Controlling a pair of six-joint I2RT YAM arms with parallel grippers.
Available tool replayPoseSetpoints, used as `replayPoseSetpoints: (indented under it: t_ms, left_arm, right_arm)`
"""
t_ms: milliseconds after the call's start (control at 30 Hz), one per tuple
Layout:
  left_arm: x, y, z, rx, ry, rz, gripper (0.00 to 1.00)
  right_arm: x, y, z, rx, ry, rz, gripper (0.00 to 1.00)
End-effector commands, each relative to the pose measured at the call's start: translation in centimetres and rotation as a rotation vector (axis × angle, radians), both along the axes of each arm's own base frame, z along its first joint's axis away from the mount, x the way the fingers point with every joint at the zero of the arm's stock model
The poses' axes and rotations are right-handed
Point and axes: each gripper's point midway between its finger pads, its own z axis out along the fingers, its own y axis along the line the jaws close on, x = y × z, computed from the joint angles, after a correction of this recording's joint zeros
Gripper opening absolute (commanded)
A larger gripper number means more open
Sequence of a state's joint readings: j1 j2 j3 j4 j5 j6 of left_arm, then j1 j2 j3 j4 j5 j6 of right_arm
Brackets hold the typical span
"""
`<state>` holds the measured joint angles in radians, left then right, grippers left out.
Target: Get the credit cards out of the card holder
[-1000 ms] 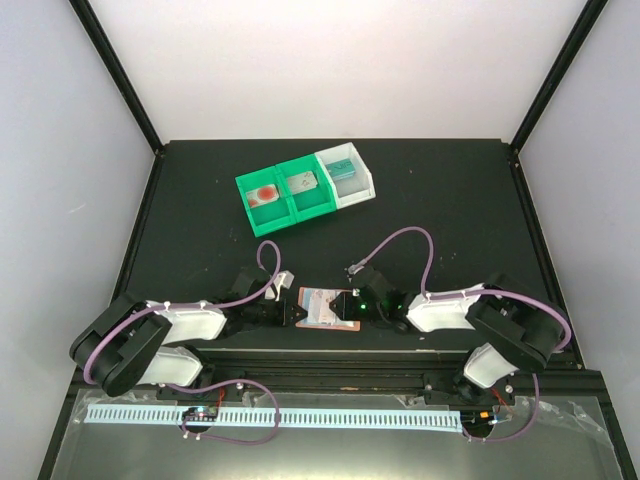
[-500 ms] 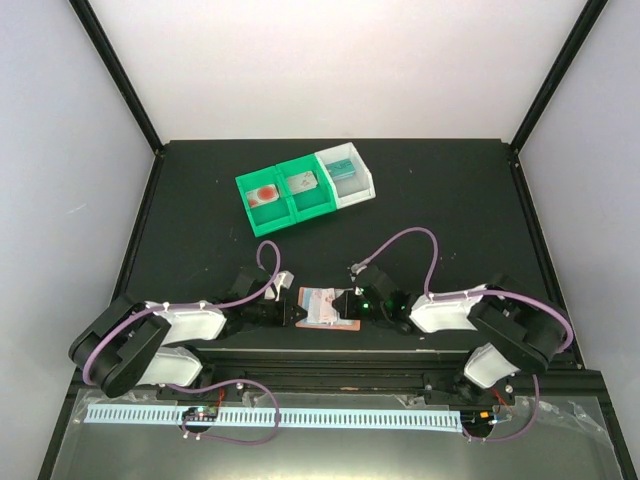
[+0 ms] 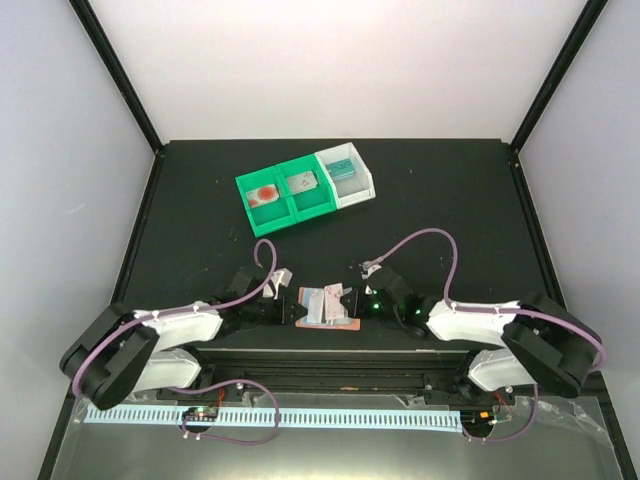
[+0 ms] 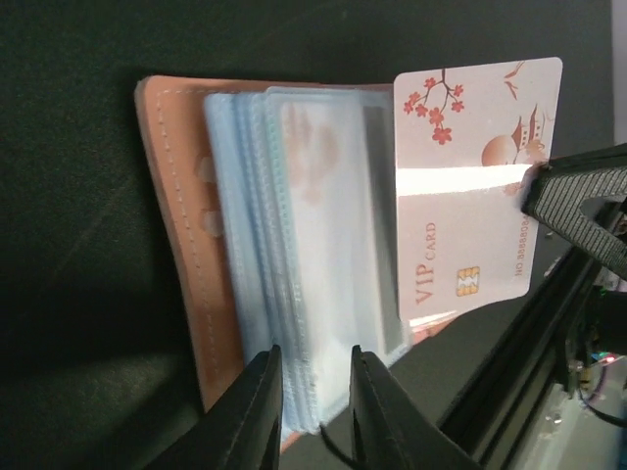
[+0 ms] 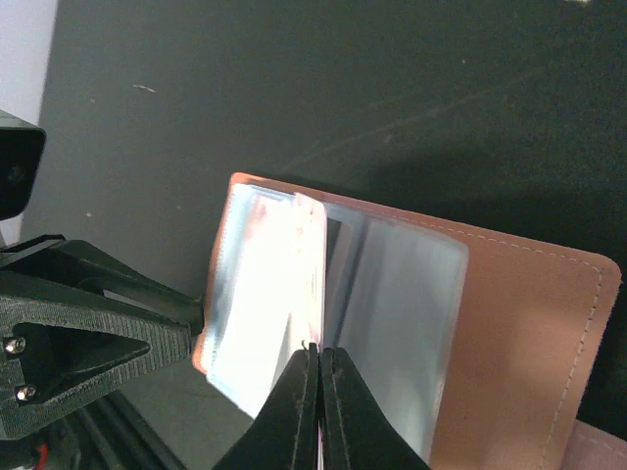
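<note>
**Pink card half out: pull it flat and straight**

The card holder (image 3: 325, 305) lies open on the desk (image 3: 200, 220), close to the near edge and between my two arms. My right hand (image 5: 318, 357) is clamped shut on the long edge of a pink card (image 4: 470, 176). Most of that card already stands clear of the pale blue pockets (image 4: 294, 245).

My left hand (image 4: 315, 354) sits with its jaws narrow on either side of the pocket stack's lower edge. I cannot tell whether it is pinching the stack or only straddling it.

To do this well, I would pin the pockets firmly first. Then I'd draw the card out in its own plane, without twisting it. Otherwise I expect the whole holder to drag along, or to slide toward the desk edge.

The card reads "VIP CARD" beside a gold chip, under a blossom print. A number runs along its edge, too small to read. I see no branding on the holder.
</note>
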<state>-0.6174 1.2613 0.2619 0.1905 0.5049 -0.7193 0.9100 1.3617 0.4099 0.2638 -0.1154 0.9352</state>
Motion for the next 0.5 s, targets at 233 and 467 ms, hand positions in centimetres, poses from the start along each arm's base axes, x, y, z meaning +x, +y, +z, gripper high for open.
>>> replayPoseSetpoints:
  t_ms: [233, 467]
  left_arm:
    - [0.6, -1.4, 8.6, -0.159, -0.128, -0.014, 0.41]
    - [-0.7, -2.2, 13.7, -0.379, -0.197, -0.050, 0.52]
  right_arm:
    - [0.3, -1.0, 5.3, 0.121, -0.084, -0.058, 0.01]
    - [-0.7, -0.2, 11.7, 0.388, -0.148, -0.027, 0.01]
